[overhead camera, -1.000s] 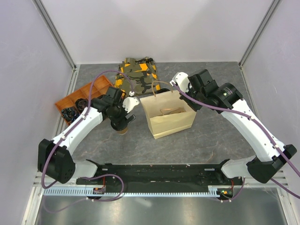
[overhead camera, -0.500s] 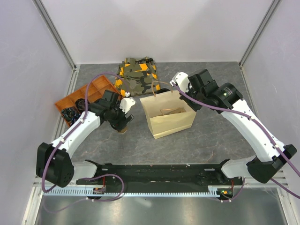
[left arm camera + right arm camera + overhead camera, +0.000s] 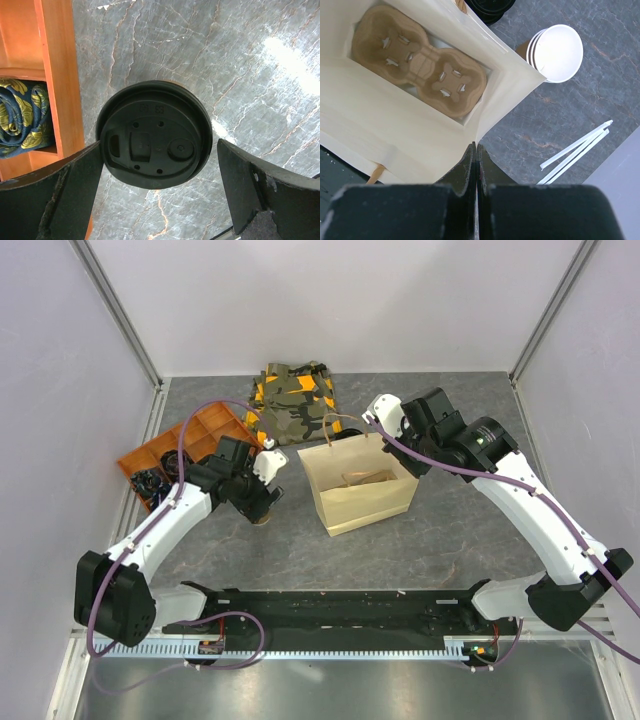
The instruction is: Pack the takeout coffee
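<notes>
The takeout coffee (image 3: 155,135), a brown cup with a black lid, stands upright on the grey table. It is just left of the paper bag (image 3: 360,490). My left gripper (image 3: 159,145) is open and straddles the cup from above, one finger on each side of the lid. In the top view the cup (image 3: 263,517) peeks out under the left gripper (image 3: 255,500). My right gripper (image 3: 476,146) is shut on the rim of the open bag (image 3: 395,120) at the middle of its right side. A cardboard cup carrier (image 3: 420,60) lies in the bag's bottom.
An orange divided tray (image 3: 165,445) stands left of the cup, and its wall (image 3: 57,70) is close to the left finger. A camouflage cloth (image 3: 292,390) lies at the back. A stack of lidless cups (image 3: 557,52), black lids (image 3: 490,6) and white straws (image 3: 575,150) lie behind the bag.
My left arm has shifted a little left and toward the near edge, with its gripper still over the cup. The cup, the bag and the right arm have not moved.
</notes>
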{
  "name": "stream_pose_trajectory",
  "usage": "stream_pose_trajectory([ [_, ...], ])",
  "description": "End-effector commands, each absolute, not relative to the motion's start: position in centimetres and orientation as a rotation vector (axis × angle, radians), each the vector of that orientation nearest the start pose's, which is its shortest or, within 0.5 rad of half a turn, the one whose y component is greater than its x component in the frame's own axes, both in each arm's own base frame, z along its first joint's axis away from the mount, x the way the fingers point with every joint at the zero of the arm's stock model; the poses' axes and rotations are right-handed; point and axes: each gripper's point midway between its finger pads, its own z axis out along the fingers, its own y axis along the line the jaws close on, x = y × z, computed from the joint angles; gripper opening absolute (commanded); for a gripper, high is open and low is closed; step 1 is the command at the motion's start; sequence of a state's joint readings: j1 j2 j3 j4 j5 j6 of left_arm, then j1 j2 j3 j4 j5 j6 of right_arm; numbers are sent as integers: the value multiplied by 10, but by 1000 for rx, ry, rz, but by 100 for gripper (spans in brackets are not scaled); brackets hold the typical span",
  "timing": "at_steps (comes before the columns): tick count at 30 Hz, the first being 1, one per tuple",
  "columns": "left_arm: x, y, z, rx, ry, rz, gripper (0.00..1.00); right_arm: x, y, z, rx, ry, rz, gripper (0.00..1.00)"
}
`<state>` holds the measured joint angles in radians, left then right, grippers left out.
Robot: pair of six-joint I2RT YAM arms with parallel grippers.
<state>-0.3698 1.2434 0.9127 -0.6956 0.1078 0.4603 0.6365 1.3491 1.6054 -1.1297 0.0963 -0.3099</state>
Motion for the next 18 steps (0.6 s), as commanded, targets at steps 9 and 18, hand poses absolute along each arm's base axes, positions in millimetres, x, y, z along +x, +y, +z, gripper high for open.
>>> stream_pose_trajectory([
  [9, 271, -109, 107, 1024, 2331, -141, 100, 267, 163, 285, -1049, 2164, 52, 0],
  [18, 275, -108, 120, 1025, 2280, -123, 95, 268, 163, 284, -1055, 2164, 49, 0],
])
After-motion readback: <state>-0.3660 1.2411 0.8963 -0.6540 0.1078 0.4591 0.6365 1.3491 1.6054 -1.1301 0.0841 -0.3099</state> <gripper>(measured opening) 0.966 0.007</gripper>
